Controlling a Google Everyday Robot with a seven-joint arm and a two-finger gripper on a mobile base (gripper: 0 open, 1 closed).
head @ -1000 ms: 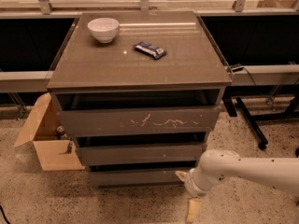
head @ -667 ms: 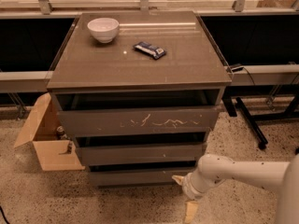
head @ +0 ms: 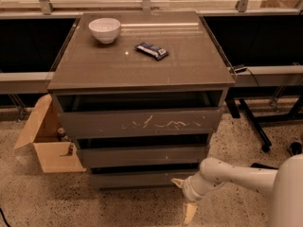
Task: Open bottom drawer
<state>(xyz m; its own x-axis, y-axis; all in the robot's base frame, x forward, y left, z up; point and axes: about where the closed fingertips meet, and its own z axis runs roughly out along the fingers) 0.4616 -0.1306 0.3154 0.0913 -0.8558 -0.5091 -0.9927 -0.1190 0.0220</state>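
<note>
Speckled flooring [head: 47,197] carries the grey-brown cabinet [head: 142,65], whose plain dark bottom drawer [head: 135,179] sits shut; we hold the white two-finger gripper [head: 183,197], spread and empty, at its right end for pulling.

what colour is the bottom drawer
Bottom drawer is plain dark grey-brown, camera view; gripper beside its right end.

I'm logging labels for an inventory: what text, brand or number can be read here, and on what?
Wrapper on the cabinet top: white print, too blurred to read.
Top drawer: white scratches, not writing.
Bottom drawer, box, bowl: no text.
Gripper, open by the bottom drawer's right end: no text.
</note>
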